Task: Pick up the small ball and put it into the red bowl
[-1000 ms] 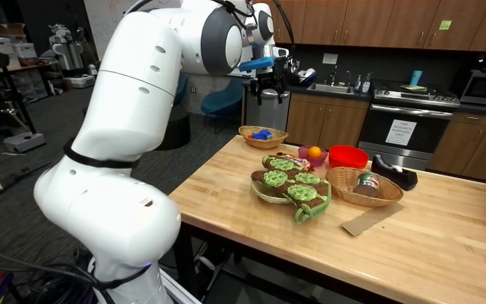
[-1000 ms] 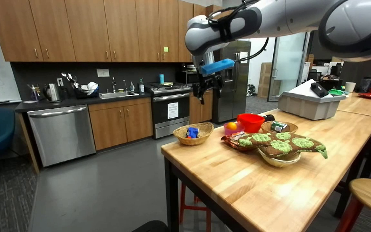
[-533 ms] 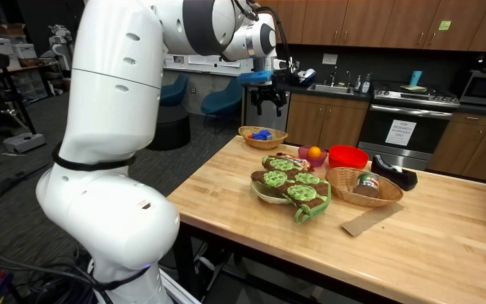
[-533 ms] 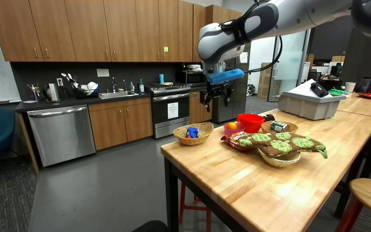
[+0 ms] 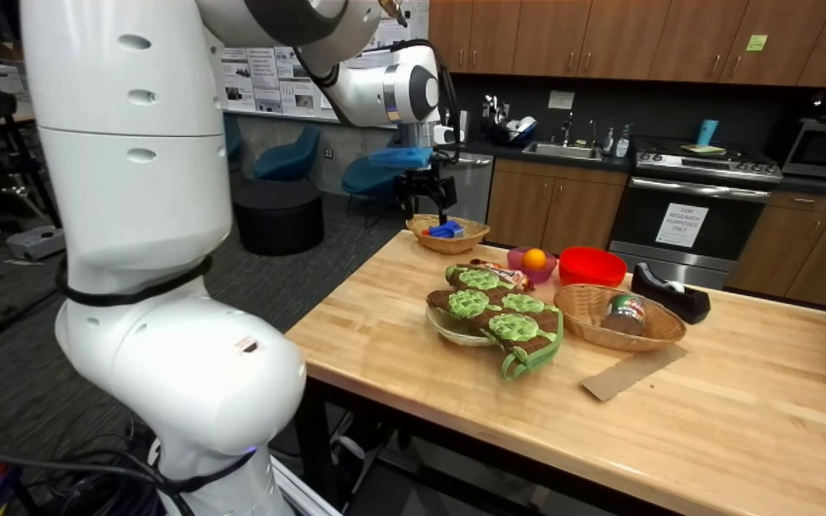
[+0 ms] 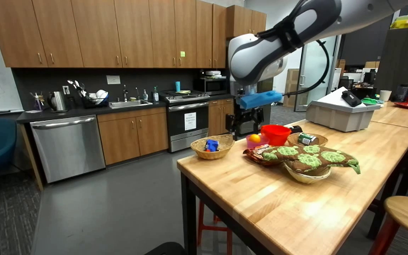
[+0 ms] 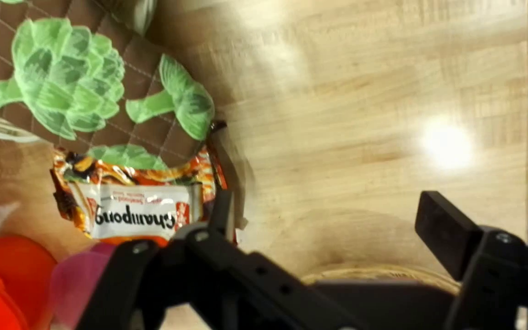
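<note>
The small orange ball rests in a purple bowl, and both exterior views show it. The ball is out of sight in the wrist view. Right beside the purple bowl stands the bright red bowl; part of this red bowl also shows at the lower left of the wrist view. My gripper hangs above the table, fingers pointing down, apart from the ball and both bowls. In the wrist view the jaws are spread wide, and only bare wood and a basket rim lie beyond the gap between the fingertips.
A wicker basket with a blue item stands at the table's corner. An oven mitt lies over another basket, touching a noodle packet. Behind are a basket with a can, a black tape dispenser and a grey bin.
My gripper has come down closer to the table, shifting left in an exterior view and right in an exterior view. Its jaws stay spread. Ball and bowls have not moved.
</note>
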Available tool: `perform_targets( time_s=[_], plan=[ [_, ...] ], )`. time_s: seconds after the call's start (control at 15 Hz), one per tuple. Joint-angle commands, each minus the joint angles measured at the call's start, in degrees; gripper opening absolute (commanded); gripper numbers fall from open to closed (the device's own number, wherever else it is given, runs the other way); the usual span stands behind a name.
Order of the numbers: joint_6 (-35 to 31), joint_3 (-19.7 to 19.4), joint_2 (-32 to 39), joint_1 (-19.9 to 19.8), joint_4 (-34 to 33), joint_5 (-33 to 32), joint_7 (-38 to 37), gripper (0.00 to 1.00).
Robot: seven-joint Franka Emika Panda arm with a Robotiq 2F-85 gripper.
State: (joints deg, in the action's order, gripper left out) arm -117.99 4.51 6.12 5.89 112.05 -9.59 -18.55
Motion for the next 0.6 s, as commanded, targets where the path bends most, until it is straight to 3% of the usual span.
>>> perform_targets(
  time_s=[0.0, 0.13, 0.2, 0.53],
  plan=[
    [-4.47, -1.44, -11.15, -1.54, 14.50, 1.57, -0.18, 1.00],
    [-5.95, -2.30, -16.42, -2.90, 21.18, 1.13, -0.87, 1.00],
    [-3.33, -1.22, -9.12, -2.29, 13.06, 0.26, -0.30, 1.00],
    [-3.63, -1.02, -10.06, -2.60, 14.24, 0.24, -0.13, 1.00]
  ],
)
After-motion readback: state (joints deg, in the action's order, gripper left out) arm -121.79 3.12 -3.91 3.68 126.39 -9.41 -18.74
